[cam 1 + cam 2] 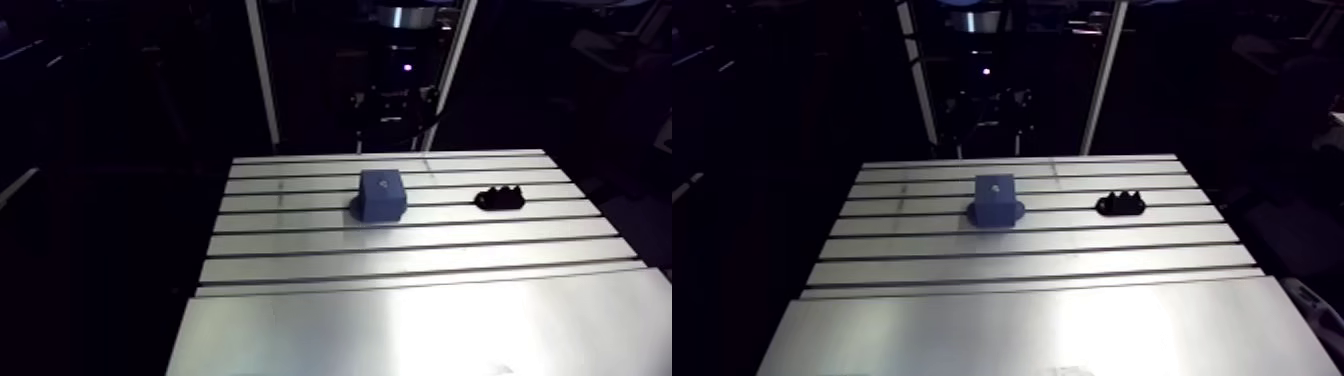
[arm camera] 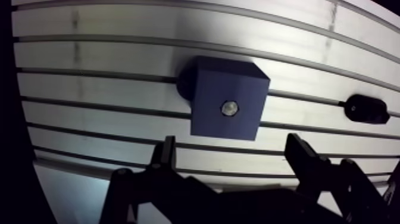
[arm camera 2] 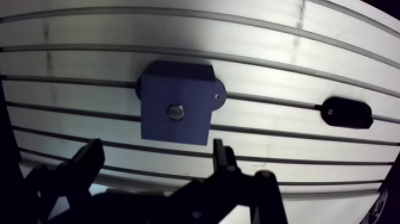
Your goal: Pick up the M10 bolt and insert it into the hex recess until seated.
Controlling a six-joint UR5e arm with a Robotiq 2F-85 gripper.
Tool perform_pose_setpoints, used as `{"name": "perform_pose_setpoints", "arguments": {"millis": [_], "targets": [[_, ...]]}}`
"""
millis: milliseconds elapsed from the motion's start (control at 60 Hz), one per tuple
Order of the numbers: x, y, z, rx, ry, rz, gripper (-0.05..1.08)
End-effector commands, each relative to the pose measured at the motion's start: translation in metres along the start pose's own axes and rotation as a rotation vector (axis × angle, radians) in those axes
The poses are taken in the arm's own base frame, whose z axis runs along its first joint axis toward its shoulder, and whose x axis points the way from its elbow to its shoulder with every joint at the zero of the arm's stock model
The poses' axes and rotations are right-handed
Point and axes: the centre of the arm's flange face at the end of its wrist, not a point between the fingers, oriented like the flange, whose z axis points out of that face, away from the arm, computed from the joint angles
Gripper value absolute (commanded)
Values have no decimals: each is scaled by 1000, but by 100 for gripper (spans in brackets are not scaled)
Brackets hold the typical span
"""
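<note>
Bolt (image 2: 230, 108) sunk in blue block (image 2: 214, 125) (shiny head up) | tool (image 2: 231, 140) wide, empty

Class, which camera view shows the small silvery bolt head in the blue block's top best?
The wrist view: the small silvery bolt head shows clearly, near the middle of the top face of the dark-blue block. In the arm view it is at most a faint speck.
</note>
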Motion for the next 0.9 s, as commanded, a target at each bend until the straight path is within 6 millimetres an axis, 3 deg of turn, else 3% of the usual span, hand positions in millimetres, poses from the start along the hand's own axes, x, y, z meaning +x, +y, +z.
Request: {"name": "perform_pose_setpoints", "arguments": {"millis": [17,133,167,383,617,900], "targets": [[-18,-4,-88,-1,4,95,0],[-33,-6,-124,-9,41,117,0],[-46,-9,-144,-11,46,115,0],[-70,-13,-203,-13,44,107,0],[-78,-16,-230,-16,62,103,0],[-88,-24,-240,-20,75,87,1]]}}
